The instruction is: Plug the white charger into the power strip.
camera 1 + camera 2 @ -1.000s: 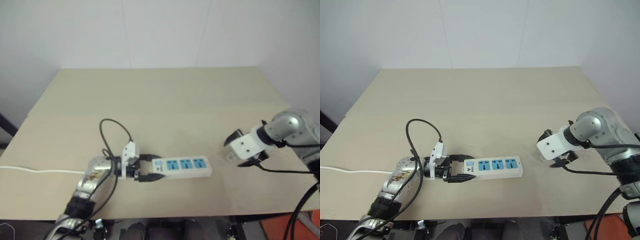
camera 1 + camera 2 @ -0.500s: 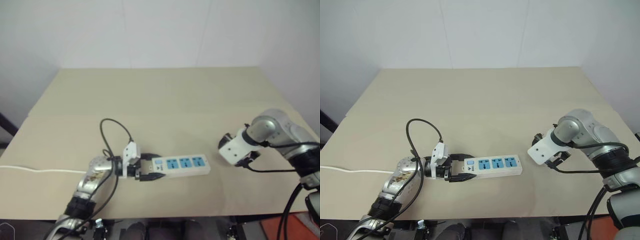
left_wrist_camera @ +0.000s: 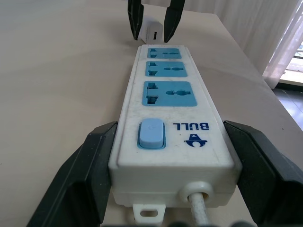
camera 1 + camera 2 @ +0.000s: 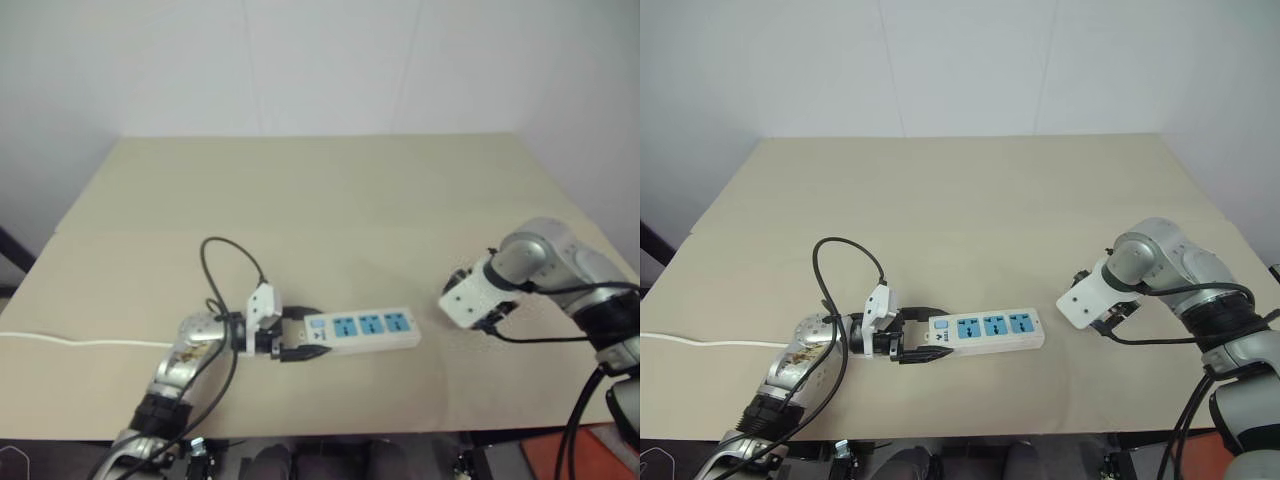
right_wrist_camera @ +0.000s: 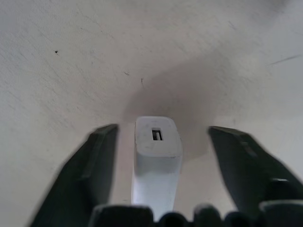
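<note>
Near the front edge of the worktop (image 4: 970, 190), left of its middle, the left gripper (image 4: 923, 338) is clenched across the switch end of the power strip (image 4: 985, 330), one black finger on each long side; the strip lies flat with its three blue socket faces up and all of them empty. Farther along the front edge toward the right side, well apart from the strip's far end, the white charger (image 5: 156, 156) rests on the worktop between the spread fingers of the right gripper (image 5: 158, 142), which straddles it with a gap on either side, so it is not yet grasped. Judging by this, the strip is steadied, while pinching, carrying, aligning and inserting remain.
</note>
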{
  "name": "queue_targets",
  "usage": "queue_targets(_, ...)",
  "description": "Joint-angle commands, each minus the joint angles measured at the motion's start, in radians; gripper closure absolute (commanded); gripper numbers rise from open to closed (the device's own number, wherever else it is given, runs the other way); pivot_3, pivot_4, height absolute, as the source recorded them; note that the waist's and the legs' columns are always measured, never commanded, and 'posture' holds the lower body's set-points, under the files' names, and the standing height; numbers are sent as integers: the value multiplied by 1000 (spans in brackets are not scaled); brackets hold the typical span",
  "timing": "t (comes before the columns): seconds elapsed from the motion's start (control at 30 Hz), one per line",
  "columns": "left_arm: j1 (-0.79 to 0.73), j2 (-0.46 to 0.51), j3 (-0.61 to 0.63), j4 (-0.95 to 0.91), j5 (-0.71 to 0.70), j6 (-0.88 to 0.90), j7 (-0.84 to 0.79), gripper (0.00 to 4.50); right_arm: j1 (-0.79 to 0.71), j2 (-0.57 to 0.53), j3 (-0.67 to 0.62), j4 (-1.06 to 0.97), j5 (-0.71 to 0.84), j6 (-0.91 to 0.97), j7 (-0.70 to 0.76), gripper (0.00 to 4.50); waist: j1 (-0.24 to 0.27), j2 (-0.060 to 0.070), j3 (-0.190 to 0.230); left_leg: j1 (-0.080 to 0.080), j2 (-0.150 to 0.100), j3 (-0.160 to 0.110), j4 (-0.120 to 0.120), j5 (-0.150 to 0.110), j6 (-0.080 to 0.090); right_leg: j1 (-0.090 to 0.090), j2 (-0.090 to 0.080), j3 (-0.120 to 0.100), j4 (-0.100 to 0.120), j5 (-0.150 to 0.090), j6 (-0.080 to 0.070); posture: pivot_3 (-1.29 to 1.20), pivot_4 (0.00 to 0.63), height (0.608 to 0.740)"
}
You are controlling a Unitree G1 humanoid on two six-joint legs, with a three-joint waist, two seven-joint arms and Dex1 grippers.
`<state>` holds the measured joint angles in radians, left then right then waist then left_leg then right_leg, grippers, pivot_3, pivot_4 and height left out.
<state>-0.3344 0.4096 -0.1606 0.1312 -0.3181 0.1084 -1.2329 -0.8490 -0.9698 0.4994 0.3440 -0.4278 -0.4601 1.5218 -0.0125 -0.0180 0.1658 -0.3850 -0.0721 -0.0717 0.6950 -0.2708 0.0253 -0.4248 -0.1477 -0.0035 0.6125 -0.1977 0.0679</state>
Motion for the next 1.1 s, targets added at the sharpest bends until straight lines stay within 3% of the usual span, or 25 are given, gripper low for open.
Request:
queue_targets(0.03, 4, -2, 1, -26, -15, -22, -3, 1255, -19, -3, -10, -9, 3, -12, 11, 2343, 0, 0, 0, 0, 0, 0, 0, 0, 0, 0, 0, 0, 0, 0, 0, 0, 150, 740)
queue_targets(0.13, 2, 0, 4, -23, -14, -23, -5, 1255, -18, -6, -7, -3, -2, -27, 7, 3370, 0, 0, 0, 0, 0, 0, 0, 0, 0, 0, 0, 0, 0, 0, 0, 0, 150, 740)
queue_targets(0.53, 5, -6, 0, -25, -4, -27, 12, 1255, 9, -47, -75, -80, 50, 31, -2, 3383, 0, 0, 0, 0, 0, 0, 0, 0, 0, 0, 0, 0, 0, 0, 0, 0, 150, 740)
queue_targets(0.7, 18, -5, -10, -17, 28, -48, 44, 1255, 18, -17, -193, -165, 187, 278, -27, 3383, 0, 0, 0, 0, 0, 0, 0, 0, 0, 0, 0, 0, 0, 0, 0, 0, 150, 740)
queue_targets(1.0, 14, -17, -18, 94, 71, -201, 41, 1255, 76, 244, -527, -416, 684, 891, -245, 3383, 4, 0, 0, 0, 1, -1, 0, -2, 3, 0, 0, 1, 0, 1, -1, 0, 150, 740)
queue_targets(1.1, 4, -20, -19, 142, 74, -253, 26, 1255, 110, 287, -588, -468, 824, 1029, -279, 3383, 12, 0, 0, 0, 1, -1, 0, -2, 3, 0, 0, 1, 0, 1, -1, 0, 150, 740)
